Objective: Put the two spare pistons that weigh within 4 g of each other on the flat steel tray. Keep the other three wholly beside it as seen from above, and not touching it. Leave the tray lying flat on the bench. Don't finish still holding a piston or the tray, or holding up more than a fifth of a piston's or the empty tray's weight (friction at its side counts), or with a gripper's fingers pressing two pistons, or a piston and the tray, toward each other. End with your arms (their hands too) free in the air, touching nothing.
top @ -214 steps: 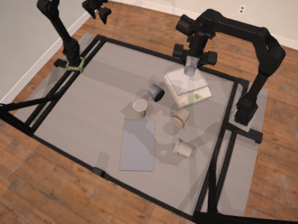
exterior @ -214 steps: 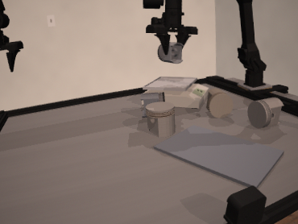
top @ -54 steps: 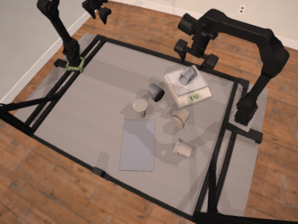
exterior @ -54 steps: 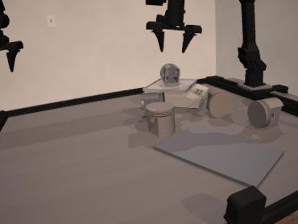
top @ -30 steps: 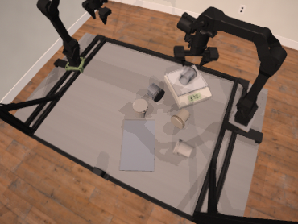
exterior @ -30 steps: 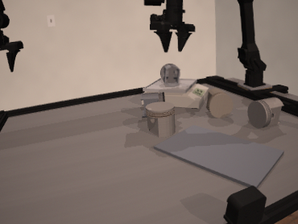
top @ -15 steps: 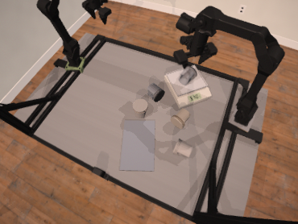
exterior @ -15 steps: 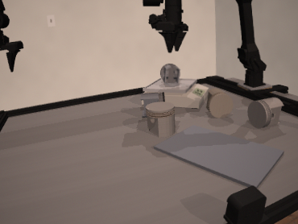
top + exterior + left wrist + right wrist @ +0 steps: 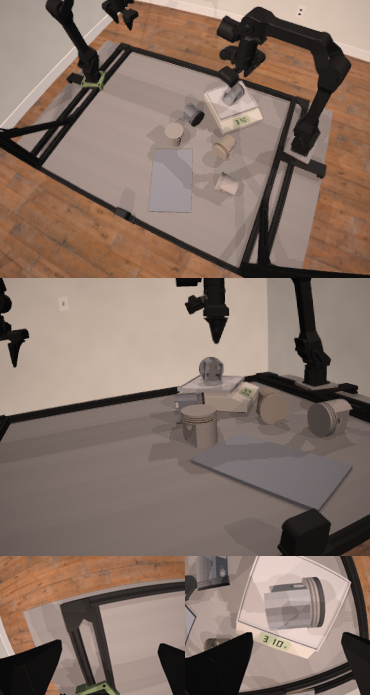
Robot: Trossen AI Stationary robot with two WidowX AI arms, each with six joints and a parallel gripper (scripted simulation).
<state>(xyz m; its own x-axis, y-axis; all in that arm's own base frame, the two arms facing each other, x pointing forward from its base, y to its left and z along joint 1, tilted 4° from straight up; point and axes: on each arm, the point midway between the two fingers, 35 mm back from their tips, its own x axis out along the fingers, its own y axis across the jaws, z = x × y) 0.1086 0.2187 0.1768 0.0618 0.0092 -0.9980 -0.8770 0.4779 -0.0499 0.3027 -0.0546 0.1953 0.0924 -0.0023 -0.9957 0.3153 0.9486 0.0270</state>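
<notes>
A grey piston point(image 9: 233, 93) point(image 9: 211, 369) point(image 9: 293, 607) lies on its side on the white scale point(image 9: 251, 115) point(image 9: 231, 401) point(image 9: 262, 574), whose display point(image 9: 273, 641) reads 310. My right gripper point(image 9: 237, 75) point(image 9: 216, 337) point(image 9: 299, 638) is open and empty, hanging above that piston without touching it. The flat steel tray point(image 9: 171, 180) point(image 9: 280, 470) lies bare on the bench. A pale piston point(image 9: 174, 134) point(image 9: 198, 425) stands upright just behind it. A dark piston point(image 9: 193, 113) point(image 9: 190, 400) point(image 9: 211, 569), a tan piston point(image 9: 223, 147) point(image 9: 273, 407) and a white piston point(image 9: 227, 183) point(image 9: 327, 418) lie on their sides. My left gripper point(image 9: 123, 21) point(image 9: 14, 353) point(image 9: 112, 647) is open, high over the far corner.
A black frame point(image 9: 150, 52) point(image 9: 90, 405) point(image 9: 96, 627) rims the bench. The right arm's base point(image 9: 305, 140) point(image 9: 315, 375) stands beside the scale. A green clamp point(image 9: 94, 82) point(image 9: 96, 689) sits at the left arm's base.
</notes>
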